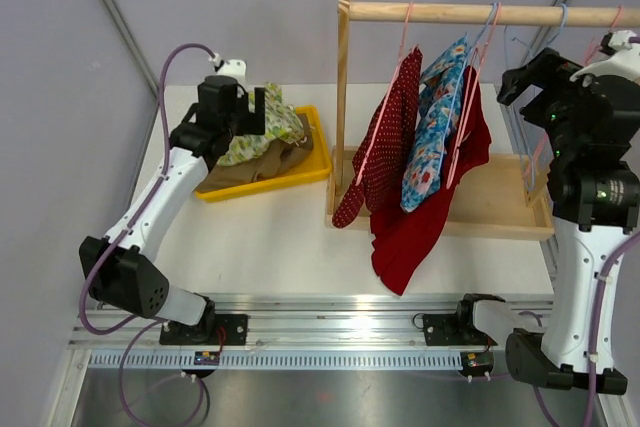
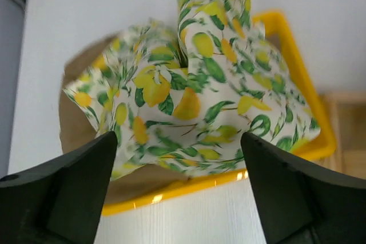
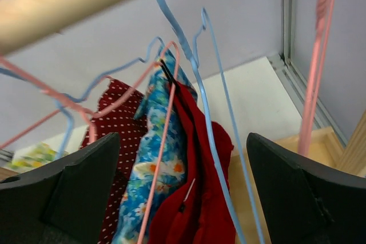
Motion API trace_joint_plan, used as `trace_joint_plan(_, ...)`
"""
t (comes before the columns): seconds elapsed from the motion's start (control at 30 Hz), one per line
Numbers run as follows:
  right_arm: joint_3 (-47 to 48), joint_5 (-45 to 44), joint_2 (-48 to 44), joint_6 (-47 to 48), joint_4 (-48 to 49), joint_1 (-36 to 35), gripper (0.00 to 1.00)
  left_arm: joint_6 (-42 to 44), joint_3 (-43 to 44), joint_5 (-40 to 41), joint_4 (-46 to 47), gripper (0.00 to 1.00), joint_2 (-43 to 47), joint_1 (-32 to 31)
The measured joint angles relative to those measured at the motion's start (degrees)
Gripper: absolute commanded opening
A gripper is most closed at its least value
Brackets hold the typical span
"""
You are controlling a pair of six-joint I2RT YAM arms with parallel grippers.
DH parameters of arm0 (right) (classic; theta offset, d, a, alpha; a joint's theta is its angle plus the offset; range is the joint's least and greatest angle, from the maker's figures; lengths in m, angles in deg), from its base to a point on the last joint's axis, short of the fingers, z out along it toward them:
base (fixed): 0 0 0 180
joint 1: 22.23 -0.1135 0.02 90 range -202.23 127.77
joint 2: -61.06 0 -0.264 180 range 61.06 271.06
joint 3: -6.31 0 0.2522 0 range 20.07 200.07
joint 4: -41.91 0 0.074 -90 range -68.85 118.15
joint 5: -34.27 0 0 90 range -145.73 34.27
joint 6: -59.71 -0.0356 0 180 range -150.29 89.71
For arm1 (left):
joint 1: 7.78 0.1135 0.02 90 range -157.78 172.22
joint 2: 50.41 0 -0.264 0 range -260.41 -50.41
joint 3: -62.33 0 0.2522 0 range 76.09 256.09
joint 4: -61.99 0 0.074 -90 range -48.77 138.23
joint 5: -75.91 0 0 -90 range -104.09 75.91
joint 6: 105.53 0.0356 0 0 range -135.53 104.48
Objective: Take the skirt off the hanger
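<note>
My right gripper (image 1: pixel 530 72), jaws wide and empty, sits at the rail's (image 1: pixel 480 13) right end, the red skirt (image 1: pixel 420 217) hanging aslant just left of it; my left gripper (image 1: pixel 245 107), also released, is well apart.

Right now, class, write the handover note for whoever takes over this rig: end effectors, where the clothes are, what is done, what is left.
Left end effector: open, holding nothing, above the lemon-print garment.
Right end effector: open, holding nothing, raised among the hangers at the right end of the wooden rail.
Done: the lemon-print garment lies off its hanger in the yellow tray, on a brown garment.
Left: the red polka-dot garment, the blue floral garment and the plain red garment hang on the rail. The plain red one is nearest the right arm.
</note>
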Motion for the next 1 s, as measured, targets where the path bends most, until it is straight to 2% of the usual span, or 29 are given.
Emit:
trace_joint_plan(0.13,6.58,2.21,-1.95,-0.52,-0.72,0.00,0.99,-4.02,-8.83,-0.15,-2.19,0.99,1.79,-0.04)
trace_joint_plan(0.2,9.90,6.49,-2.10,-0.96,-0.52,0.00,0.99,-5.27,-9.09,0.15,-3.98,0.99,2.80,-0.04)
trace_joint_plan(0.37,15.23,20.87,-0.83,-3.34,0.94,0.00,0.89,-5.77,-7.32,0.42,-6.01,0.99,9.64,-0.04)
trace_joint_plan(0.4,15.28,22.93,-0.11,-3.67,1.11,0.00,0.87,-5.73,-7.15,0.42,-5.99,0.99,11.45,-0.04)
trace_joint_plan(0.43,15.08,25.24,1.03,-4.15,1.11,0.00,0.80,-5.64,-7.15,0.42,-6.05,0.99,13.29,-0.04)
trace_joint_plan(0.53,12.17,28.79,4.37,-5.03,1.25,0.00,0.75,-5.18,-8.81,0.46,-5.35,0.99,18.12,-0.04)
trace_joint_plan(0.6,9.03,29.57,6.43,-5.42,1.18,0.00,0.72,-4.92,-11.28,0.44,-5.31,0.99,20.79,-0.04)
trace_joint_plan(0.73,3.34,29.59,9.16,-6.47,-0.37,0.00,0.58,-4.87,-16.26,0.39,-4.90,0.99,22.29,-0.04)
trace_joint_plan(0.87,2.93,29.44,8.28,-6.60,-0.83,0.00,0.59,-4.90,-19.52,0.11,-4.92,0.99,21.99,-0.04)
trace_joint_plan(0.9,2.93,29.42,7.80,-6.62,-0.83,0.00,0.65,-4.90,-19.78,0.00,-4.90,0.99,21.99,-0.04)
trace_joint_plan(1.0,2.93,29.40,6.49,-6.54,-0.83,0.00,0.70,-4.94,-19.87,-0.22,-4.68,0.99,21.94,-0.04)
